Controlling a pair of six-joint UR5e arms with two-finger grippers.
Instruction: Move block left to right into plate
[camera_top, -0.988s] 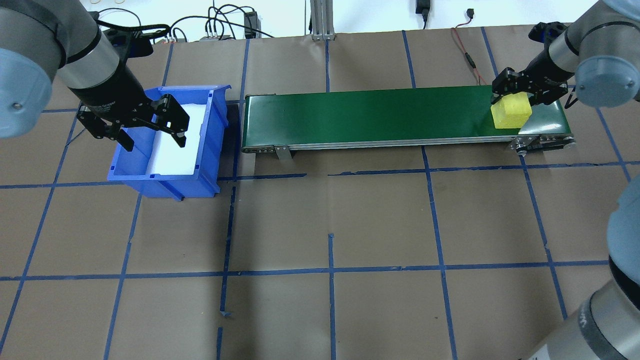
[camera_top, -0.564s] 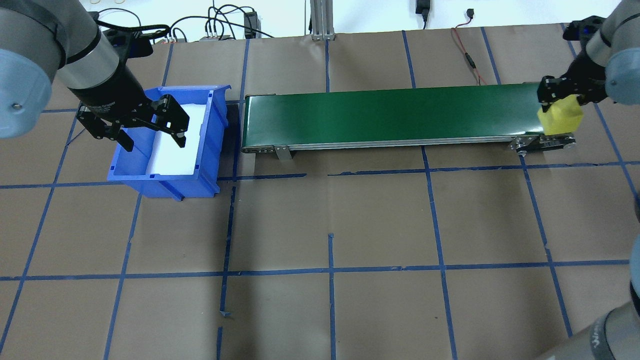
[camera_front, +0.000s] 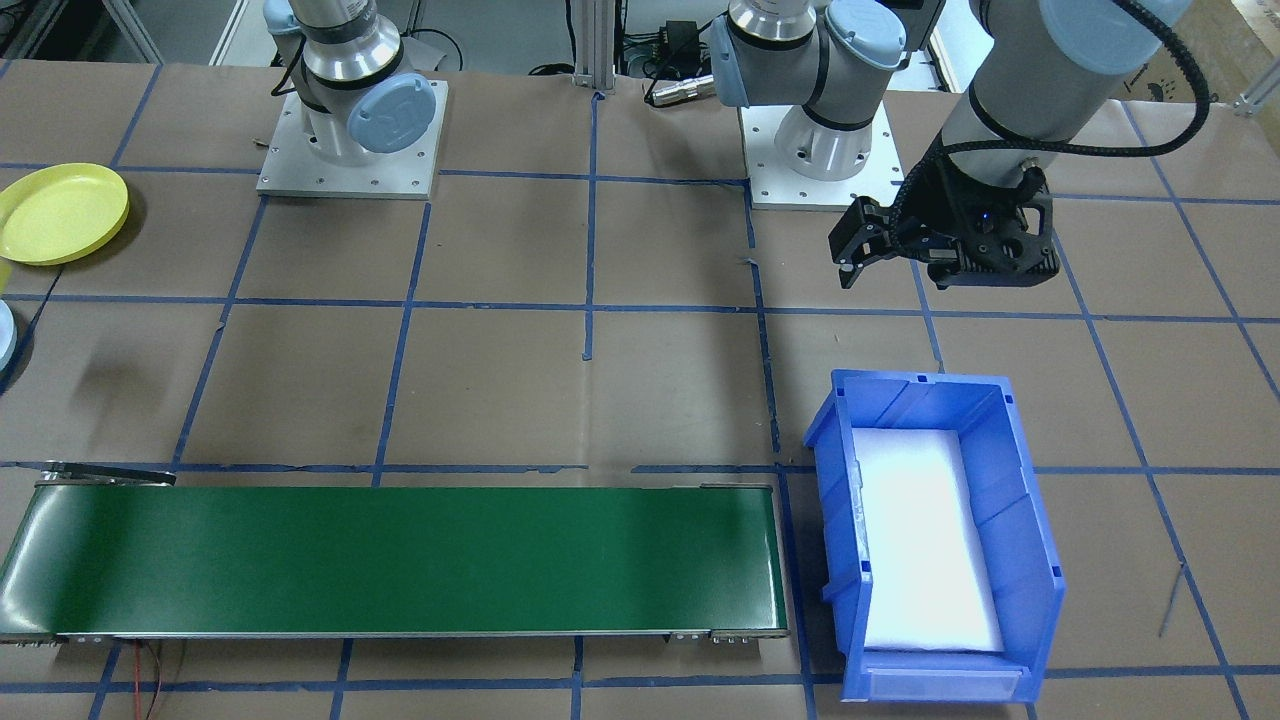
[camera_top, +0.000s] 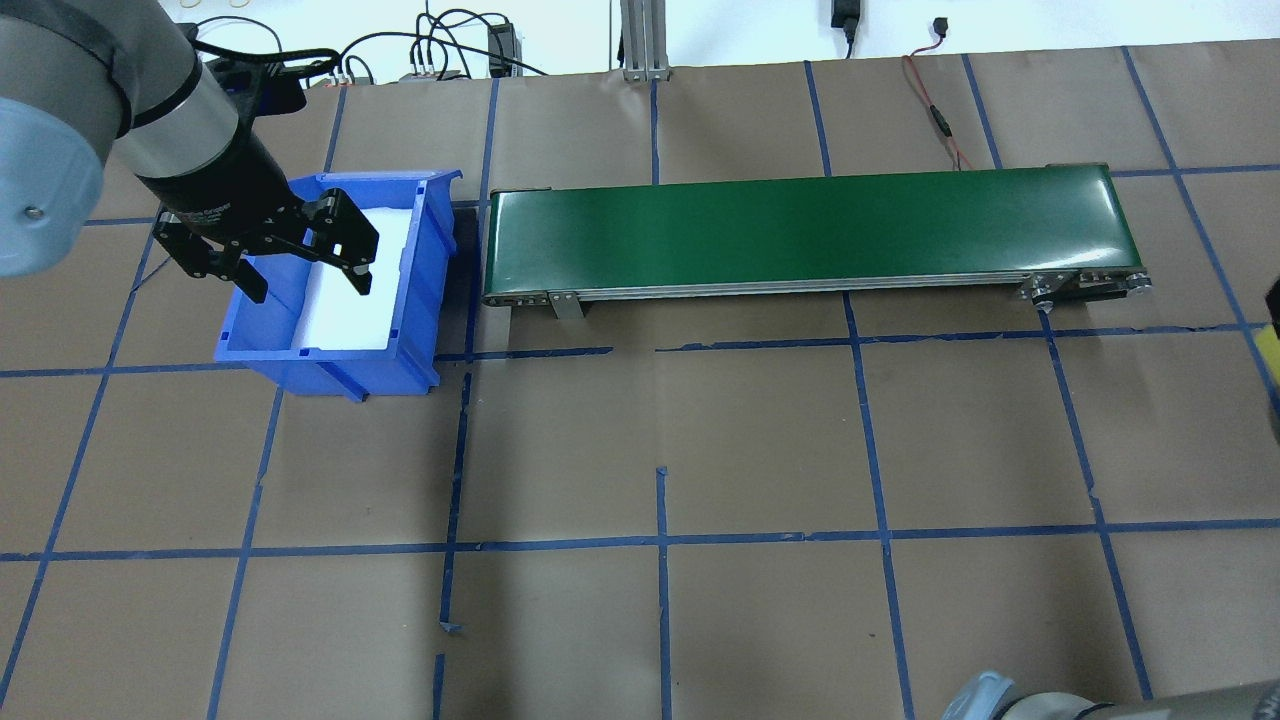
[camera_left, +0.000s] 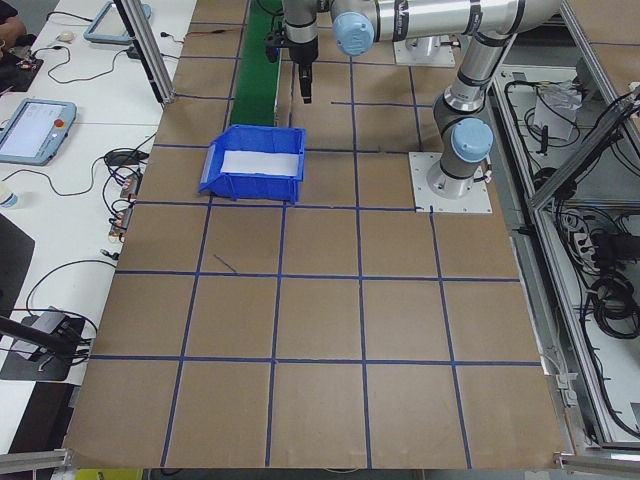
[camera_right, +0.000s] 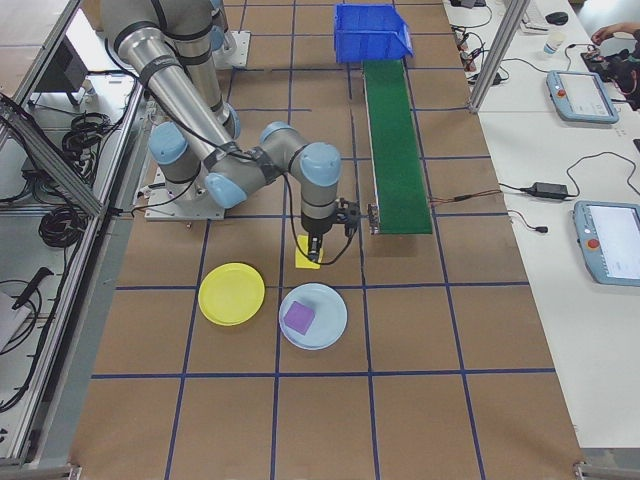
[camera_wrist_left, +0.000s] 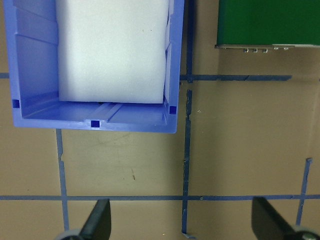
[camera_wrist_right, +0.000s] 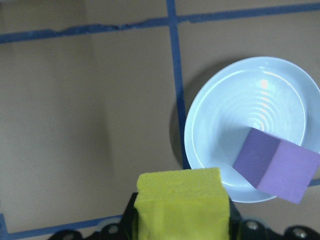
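Now clamped in the right tool (camera_wrist_right: 180, 227): yellow block (camera_wrist_right: 179, 200), pressed between the fingers and carried above the desk (camera_top: 760, 440), clear of the green conveyor belt (camera_top: 810, 228). Seen from the right wrist camera just short of the pale blue plate (camera_wrist_right: 250, 125), with a blue tape line between block and plate. Seen from the right side camera hanging off the end of the belt, near both plates, over bare brown paper. Only a yellow sliver of it at the far right edge of the overhead view.

Resting on the pale blue plate: purple block (camera_wrist_right: 275, 167), toward one side of the dish, partly over the rim in the wrist view. Just beside that plate, with a clear gap between them: yellow plate (camera_right: 231, 293), nothing on it.

Held over the desk at the near wall of the blue bin (camera_top: 335, 280): left tool (camera_top: 305, 270), fingers spread apart, nothing between them. Fingertips (camera_wrist_left: 97, 220) visible at the bottom corners of the left wrist view, bin and its white liner (camera_wrist_left: 111, 50) ahead, belt end at the upper right.

Nothing on the belt surface.
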